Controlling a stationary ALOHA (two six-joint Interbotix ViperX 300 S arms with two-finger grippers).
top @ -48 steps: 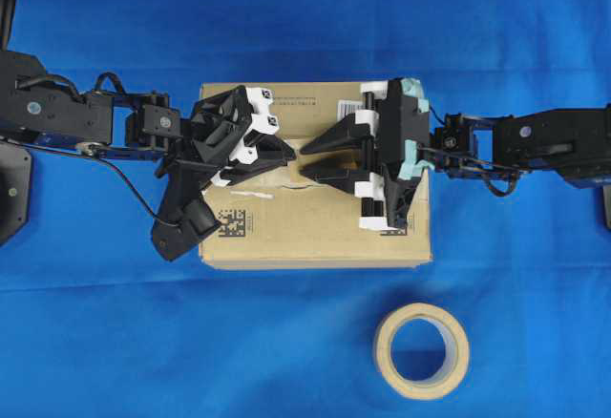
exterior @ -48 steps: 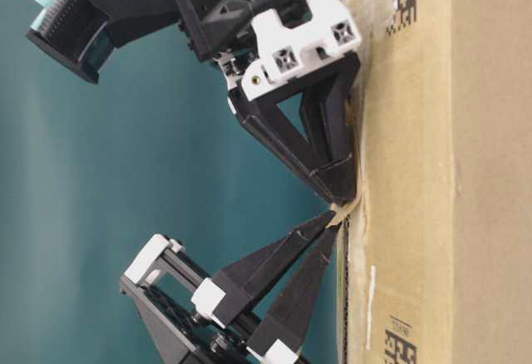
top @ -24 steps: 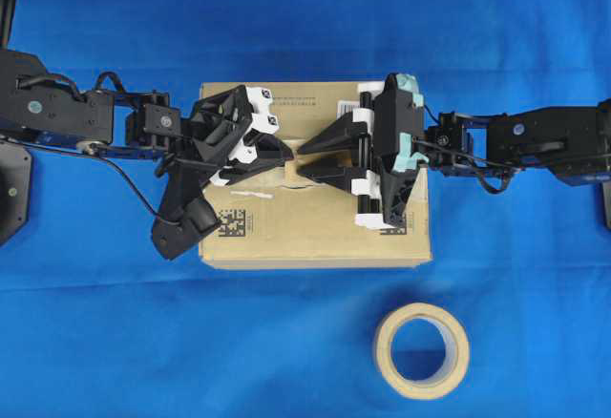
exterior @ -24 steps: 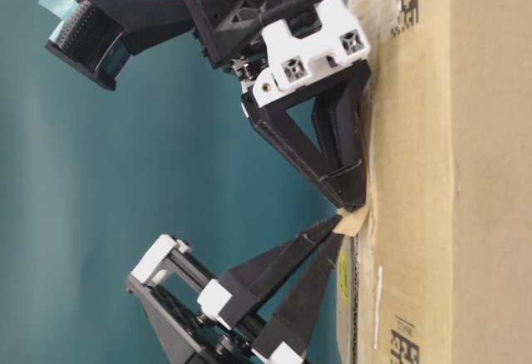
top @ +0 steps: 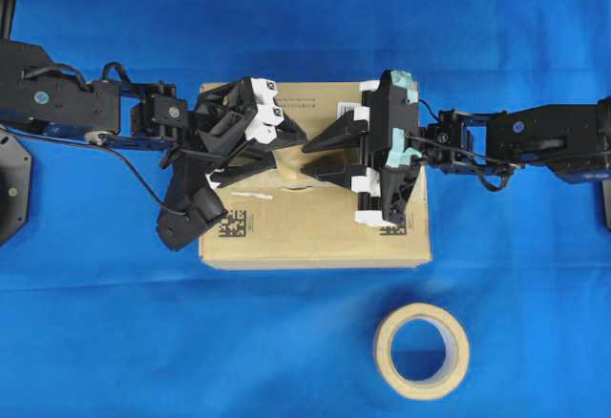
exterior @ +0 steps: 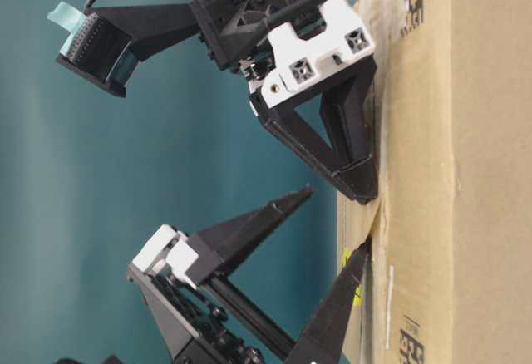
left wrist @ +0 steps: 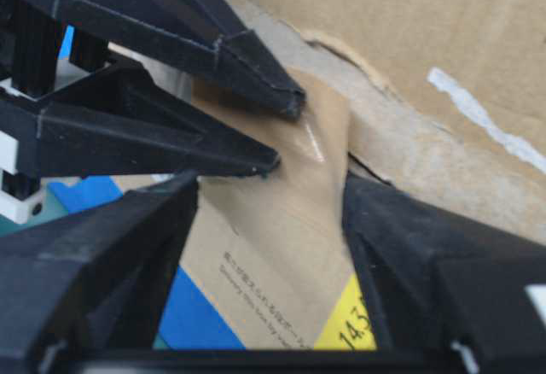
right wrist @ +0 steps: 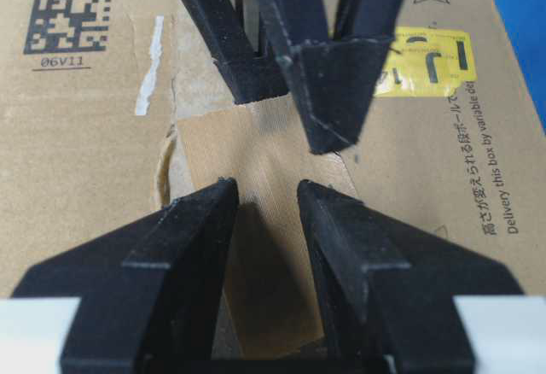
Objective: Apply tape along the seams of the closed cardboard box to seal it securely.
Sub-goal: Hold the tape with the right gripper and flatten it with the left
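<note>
We are finding the left gripper (top: pixel 289 150) standing wide apart over the middle of the box (top: pixel 315 237), gripping nothing, its fingertips (right wrist: pixel 256 75) straddling the tape (right wrist: pixel 256 220). The tape is partly raised off the box top beside the yellow sticker (right wrist: pixel 422 62), over a worn band. The right gripper (top: pixel 315 157) is facing it with jaws parted, tips resting at the tape's edge; a tape roll (top: pixel 421 350) is sitting on the blue cloth (top: pixel 115 342), well apart.

Matt brown cardboard box (right wrist: pixel 77 135), finely ribbed paper tape (right wrist: pixel 256 220), seemingly matt black plastic hands.
</note>
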